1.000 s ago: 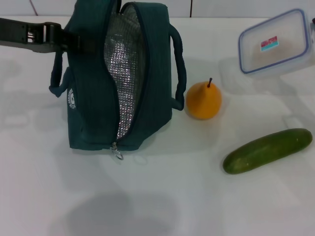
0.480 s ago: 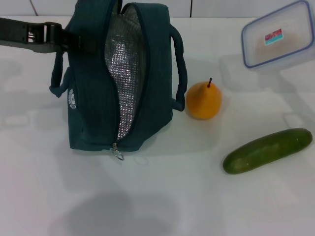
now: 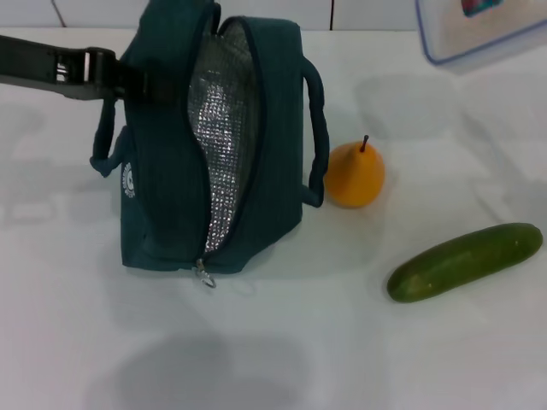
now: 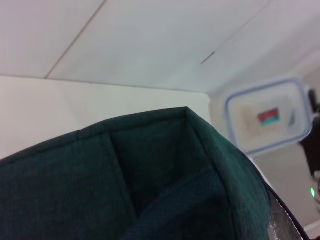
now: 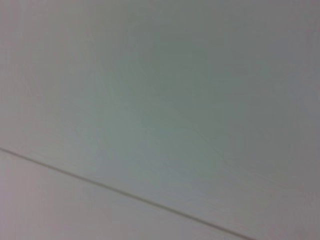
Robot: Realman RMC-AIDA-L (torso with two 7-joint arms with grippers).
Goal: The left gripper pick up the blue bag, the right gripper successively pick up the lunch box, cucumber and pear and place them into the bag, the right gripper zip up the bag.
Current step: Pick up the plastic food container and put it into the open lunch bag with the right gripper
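The blue bag (image 3: 167, 184) stands unzipped at the left of the white table, with its silver lining showing and its ring zipper pull (image 3: 205, 276) at the near end. My left gripper (image 3: 130, 79) reaches in from the left and is shut on the bag's upper left side. The lunch box (image 3: 483, 30) hangs in the air at the top right, partly cut off. It also shows beyond the bag's rim (image 4: 200, 130) as the lunch box (image 4: 267, 122), with a dark sliver of my right gripper (image 4: 315, 105) at its edge. The pear (image 3: 354, 175) stands just right of the bag. The cucumber (image 3: 466, 260) lies at the near right.
The table (image 3: 282, 350) is plain white. A tiled wall rises along its far edge (image 3: 359, 30). The right wrist view shows only a pale surface with one seam line.
The lunch box has risen and moved toward the picture's top edge. The bag has shifted slightly to the right in my left gripper. The pear and cucumber have not moved.
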